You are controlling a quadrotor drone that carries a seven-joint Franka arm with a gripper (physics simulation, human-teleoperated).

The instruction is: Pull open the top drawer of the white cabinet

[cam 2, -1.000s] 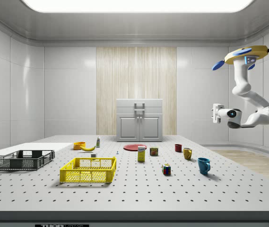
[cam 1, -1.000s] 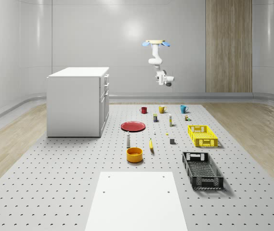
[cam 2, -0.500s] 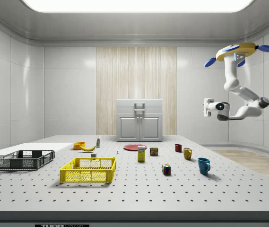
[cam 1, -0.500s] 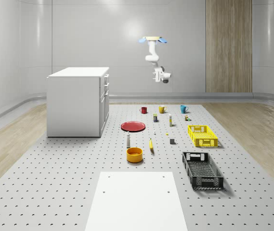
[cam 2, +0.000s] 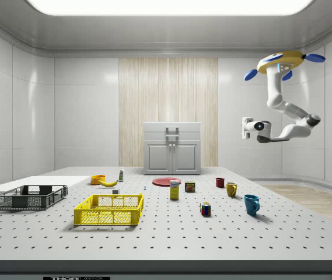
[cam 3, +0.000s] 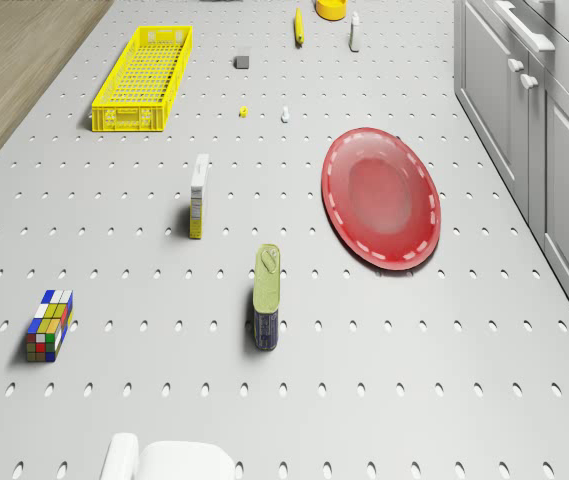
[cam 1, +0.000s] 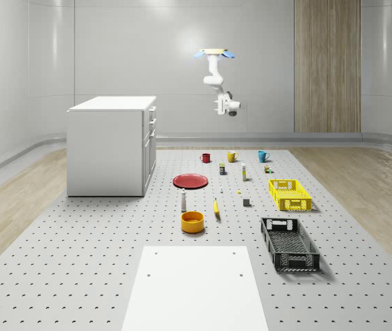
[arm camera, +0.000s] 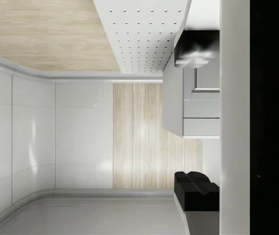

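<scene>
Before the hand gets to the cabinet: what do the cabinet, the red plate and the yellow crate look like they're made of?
Cabinet: likely painted wood or laminate, with flat matte white panels and no visible grain. Red plate: glossy plastic or glazed ceramic, judging by its smooth sheen and pale dashed rim. Yellow crate: probably moulded plastic, with a uniform colour and a lattice of small openings. As renders, these are only guesses.

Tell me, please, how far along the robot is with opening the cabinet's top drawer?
Nothing is done: the top drawer of the white cabinet sits flush and shut. In hand is the approach: the drone hovers high over the far end of the table, near the mugs, and the gripper points toward the cabinet, well short of it. Left: reaching the handle, gripping it and pulling.
</scene>
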